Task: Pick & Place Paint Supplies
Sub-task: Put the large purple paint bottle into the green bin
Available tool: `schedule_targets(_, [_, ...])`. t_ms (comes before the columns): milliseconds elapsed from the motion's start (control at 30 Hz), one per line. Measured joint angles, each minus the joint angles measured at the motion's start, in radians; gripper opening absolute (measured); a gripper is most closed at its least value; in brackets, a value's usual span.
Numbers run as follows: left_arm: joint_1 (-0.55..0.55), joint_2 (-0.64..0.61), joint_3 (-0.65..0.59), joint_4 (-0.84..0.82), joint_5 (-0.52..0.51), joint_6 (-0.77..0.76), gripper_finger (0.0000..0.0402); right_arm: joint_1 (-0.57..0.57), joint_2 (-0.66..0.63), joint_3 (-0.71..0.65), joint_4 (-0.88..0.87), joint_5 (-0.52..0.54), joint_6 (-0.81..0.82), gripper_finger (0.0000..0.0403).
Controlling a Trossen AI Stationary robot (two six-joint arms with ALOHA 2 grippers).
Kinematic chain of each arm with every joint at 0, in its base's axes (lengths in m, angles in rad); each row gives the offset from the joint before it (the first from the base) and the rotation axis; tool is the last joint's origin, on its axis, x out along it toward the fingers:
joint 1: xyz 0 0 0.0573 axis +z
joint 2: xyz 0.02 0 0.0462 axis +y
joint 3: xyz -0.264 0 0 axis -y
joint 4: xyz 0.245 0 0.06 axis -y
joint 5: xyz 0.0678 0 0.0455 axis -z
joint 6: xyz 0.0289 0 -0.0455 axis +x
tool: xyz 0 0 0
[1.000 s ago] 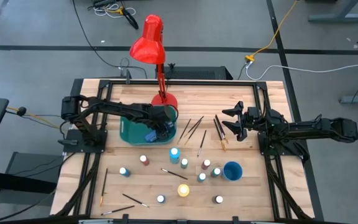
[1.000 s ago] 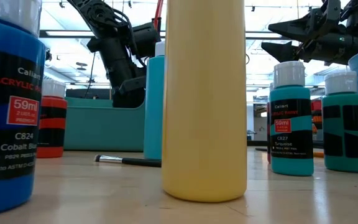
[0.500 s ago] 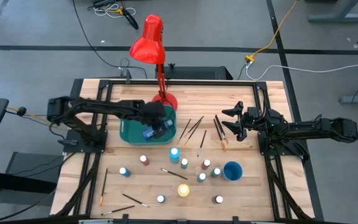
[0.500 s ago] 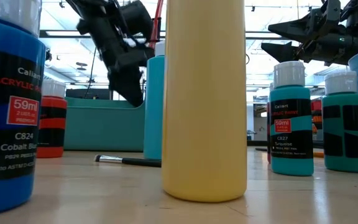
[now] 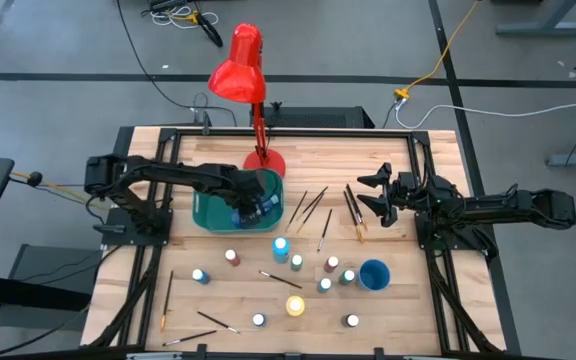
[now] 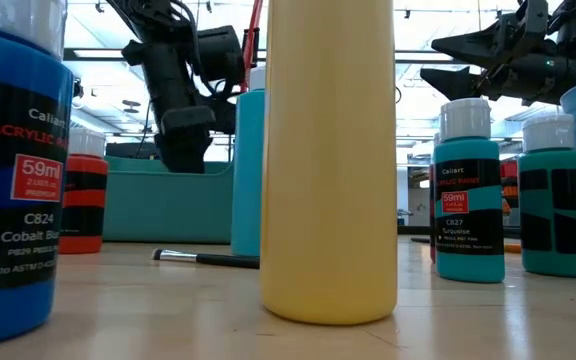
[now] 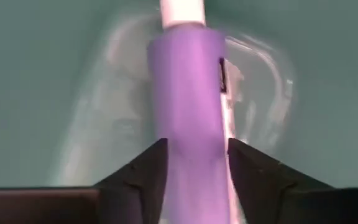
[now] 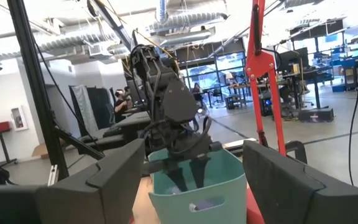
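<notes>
A wooden table (image 5: 388,310) framed in black rails stands on a grey workshop floor strung with cables, a red desk lamp (image 5: 240,70) rising from its far edge. The left gripper (image 5: 251,208) reaches down into a teal bin (image 5: 208,212) at the far-left part of the table; its wrist view shows the dark fingers (image 7: 143,177) either side of a purple-looking, white-capped bottle (image 7: 188,93) that lies on the bin's floor, the pads at its flanks, though whether they pinch it or stand just clear cannot be told. The right gripper (image 5: 377,196) hangs over the far-right part of the table, jaws spread wide and holding nothing, near a fan of thin brushes (image 5: 313,207) just right of the bin. Small white-capped bottles (image 5: 296,262) dot the middle and near part of the table, a yellow one (image 5: 295,305) toward the near edge, with a blue cup (image 5: 374,274) to their right. More brushes (image 5: 216,322) lie near the near-left corner. From table height, a blue Cobalt bottle (image 6: 13,170), the yellow one and two teal bottles (image 6: 467,195) loom large. Behind the bin, the right wrist view takes in an open hall with exposed ducts, desks and a person far off (image 8: 119,102).
</notes>
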Motion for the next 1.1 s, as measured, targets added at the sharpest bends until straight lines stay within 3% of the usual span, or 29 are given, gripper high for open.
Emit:
schedule_targets(133, [-0.017,-0.027,0.005,-0.044,0.033,-0.135,0.021,0.0,0.0,0.0,0.002,0.0,-0.003,0.0274])
schedule_targets(233, [-0.028,-0.03,0.028,-0.059,0.021,-0.285,0.0216,0.0,0.0,0.0,0.004,0.0,-0.003,0.0274])
schedule_targets(333, [-0.035,-0.031,0.046,-0.038,-0.008,-0.323,0.0215,0.0,0.0,0.0,0.003,0.0,-0.003,0.0274])
schedule_targets(600, [-0.035,0.038,0.024,-0.045,-0.059,-0.26,0.0211,0.0,0.0,0.0,-0.014,0.0,-0.007,0.0274])
schedule_targets(833, [-0.029,0.061,0.023,-0.009,-0.034,-0.104,0.024,0.0,0.007,0.0,-0.02,0.0,-0.007,0.0274])
schedule_targets(1100, [-0.003,0.061,-0.032,0.097,0.066,-0.064,0.0273,0.0,0.007,0.0,-0.02,0.0,-0.018,0.0274])
